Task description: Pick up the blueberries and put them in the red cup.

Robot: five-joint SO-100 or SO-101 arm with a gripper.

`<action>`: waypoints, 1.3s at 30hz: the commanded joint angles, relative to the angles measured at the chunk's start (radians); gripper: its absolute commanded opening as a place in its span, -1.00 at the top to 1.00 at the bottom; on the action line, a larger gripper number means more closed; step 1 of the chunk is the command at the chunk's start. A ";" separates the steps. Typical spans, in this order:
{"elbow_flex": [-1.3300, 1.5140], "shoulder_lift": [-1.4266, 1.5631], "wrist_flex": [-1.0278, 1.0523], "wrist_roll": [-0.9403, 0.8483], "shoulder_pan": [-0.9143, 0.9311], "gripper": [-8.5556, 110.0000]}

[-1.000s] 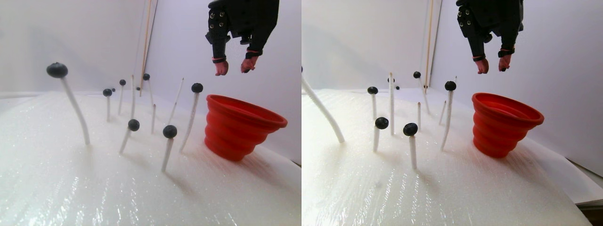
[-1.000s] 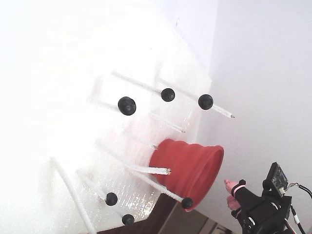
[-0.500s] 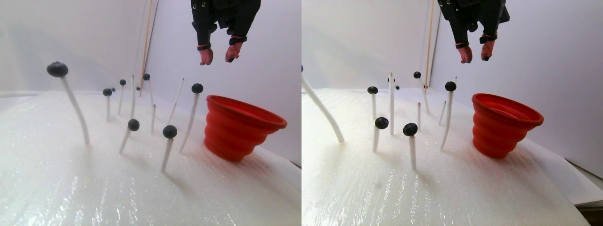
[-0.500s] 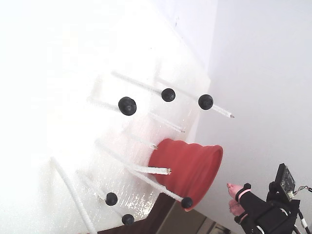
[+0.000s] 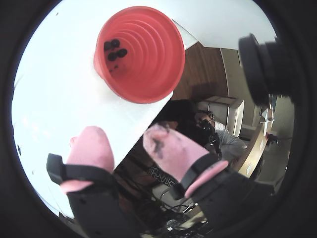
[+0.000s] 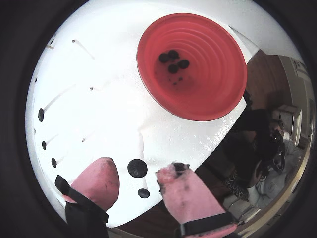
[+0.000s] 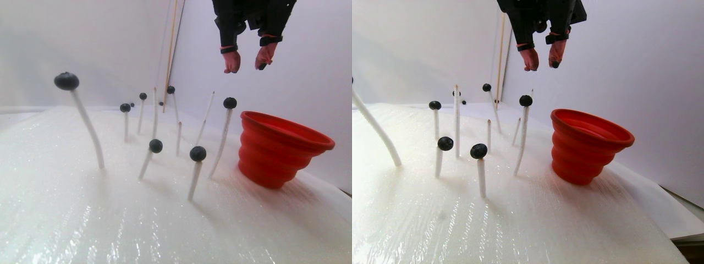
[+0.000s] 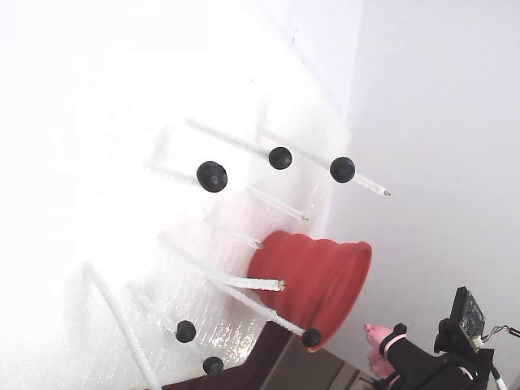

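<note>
Four blueberries [image 6: 173,60] already lie in the red cup [image 6: 218,94], which sits near the edge of the white foam board [image 7: 82,220]; others sit on thin white rods [image 7: 223,137] across the board. The gripper [image 7: 245,59] hangs high above the rods, pink fingers [image 5: 91,148] spread, holding nothing. Judged between picks: next move calls for descending onto another berry. No readable writing.

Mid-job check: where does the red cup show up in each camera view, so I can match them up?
A wrist view: red cup at top centre, blueberries inside.
A wrist view: upper right, blueberries inside.
Stereo pair view: right of each half, upright on the white foam.
Fixed view: lower centre, picture lies sideways.
Shared landmark: the pink-tipped gripper, open, above the cup.
</note>
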 commanded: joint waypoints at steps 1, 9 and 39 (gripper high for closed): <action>0.005 0.098 0.012 0.008 -0.006 0.60; 0.060 0.126 0.017 0.006 -0.034 0.60; 0.069 -0.058 -0.066 -0.021 -0.026 0.59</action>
